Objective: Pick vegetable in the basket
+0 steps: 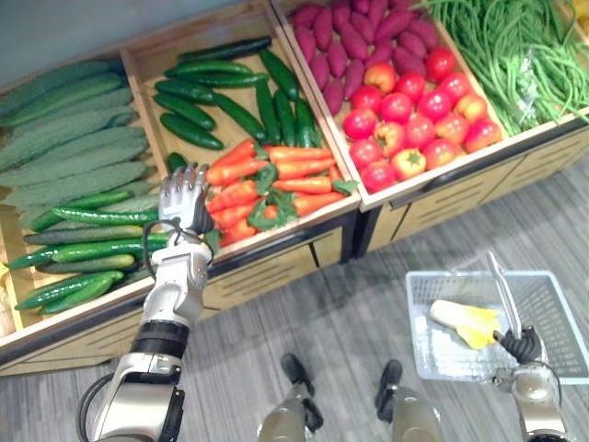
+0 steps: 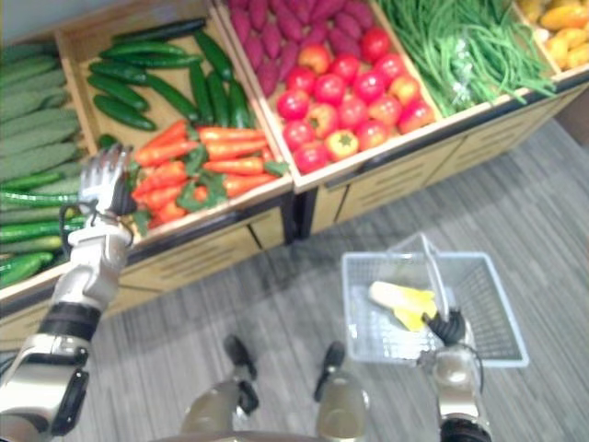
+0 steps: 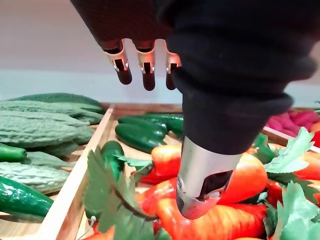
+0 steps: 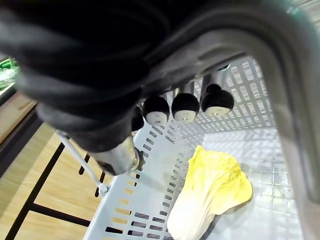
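Up close, right hand [image 4: 185, 106] clasps basket handle [image 4: 300, 125]; left hand [image 3: 148, 72] hangs slack over carrots [image 3: 242, 180].

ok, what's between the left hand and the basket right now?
In the left eye view: the left hand hovers at the carrots; from there come the wooden stand's front, then bare grey floor to the basket.

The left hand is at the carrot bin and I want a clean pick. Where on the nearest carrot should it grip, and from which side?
Probably the orange body of the carrot at mid-length, from above, the left hand closing across its width. It lies flat atop the pile, but its sides are crowded by other carrots and leaves; the leaves look floppy.
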